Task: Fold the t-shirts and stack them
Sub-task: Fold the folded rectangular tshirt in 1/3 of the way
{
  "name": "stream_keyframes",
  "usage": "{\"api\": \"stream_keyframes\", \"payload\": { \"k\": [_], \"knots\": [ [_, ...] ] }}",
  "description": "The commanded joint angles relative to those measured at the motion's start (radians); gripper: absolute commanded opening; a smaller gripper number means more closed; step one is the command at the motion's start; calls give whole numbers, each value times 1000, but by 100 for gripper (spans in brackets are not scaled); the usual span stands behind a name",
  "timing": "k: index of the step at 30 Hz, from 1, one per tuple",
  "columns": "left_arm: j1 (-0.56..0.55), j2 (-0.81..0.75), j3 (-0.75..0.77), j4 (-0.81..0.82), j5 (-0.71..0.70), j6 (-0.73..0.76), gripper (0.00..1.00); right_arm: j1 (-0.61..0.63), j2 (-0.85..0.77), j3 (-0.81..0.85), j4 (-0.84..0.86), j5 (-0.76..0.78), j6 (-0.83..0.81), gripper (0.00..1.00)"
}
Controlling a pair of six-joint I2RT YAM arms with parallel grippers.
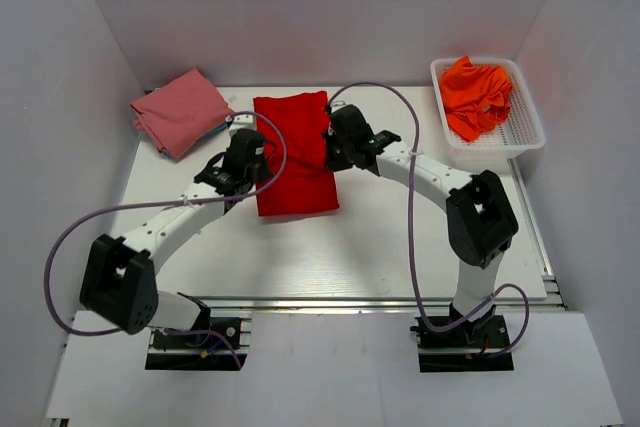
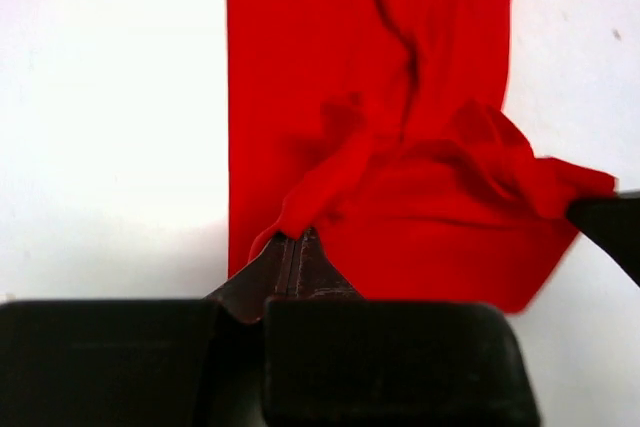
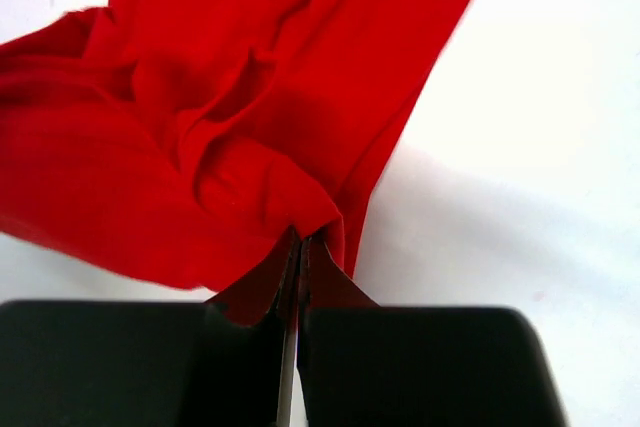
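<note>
The bright red t-shirt point(image 1: 295, 152) lies as a long folded strip in the middle of the table. My left gripper point(image 1: 243, 155) is shut on its left edge, the cloth point(image 2: 380, 147) bunched up at the tips point(image 2: 297, 239). My right gripper point(image 1: 345, 142) is shut on its right edge, a pinch of red cloth point(image 3: 250, 127) between the tips point(image 3: 301, 239). The dusty pink t-shirt point(image 1: 180, 110) lies folded at the back left, a sliver of teal-blue shirt point(image 1: 213, 131) under it. Orange t-shirts point(image 1: 478, 95) lie crumpled in the basket.
The white plastic mesh basket point(image 1: 526, 117) stands at the back right. White walls close in the table on three sides. A metal rail point(image 1: 330, 302) runs along the near edge by the arm bases.
</note>
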Motion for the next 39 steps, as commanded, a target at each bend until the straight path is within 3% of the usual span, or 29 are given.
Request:
{"api": "stream_keyframes", "payload": {
  "k": [1,8,18,20,22,23,24,26,27,29,31,34,39],
  "knots": [
    [25,85,89,74,-60,74,0,-35,37,129,-10,40,-59,0],
    [105,242,193,124,11,119,0,-75,187,323,-68,-12,-89,0],
    [174,395,264,223,150,200,0,-138,326,446,-69,-113,-80,0],
    [183,437,282,214,162,200,0,-148,362,460,-68,-135,-80,4],
    [192,467,317,214,181,200,0,-156,385,500,-63,-152,-74,15],
    [203,502,333,214,193,191,11,-161,414,515,-60,-169,-74,17],
    [212,521,365,214,217,191,18,-167,422,531,-57,-176,-71,26],
    [221,558,400,237,236,215,44,-174,444,548,-4,-193,-59,34],
    [235,596,458,217,247,215,64,-190,460,574,12,-198,-50,61],
    [245,628,541,138,247,206,73,-197,477,624,6,-218,-53,90],
    [257,618,597,55,225,192,100,-204,459,657,-10,-259,-68,90],
    [278,541,522,68,225,174,100,-196,357,521,26,-302,-118,90],
    [278,335,276,117,349,114,100,-171,206,264,121,-440,-151,90]
  ]
}}
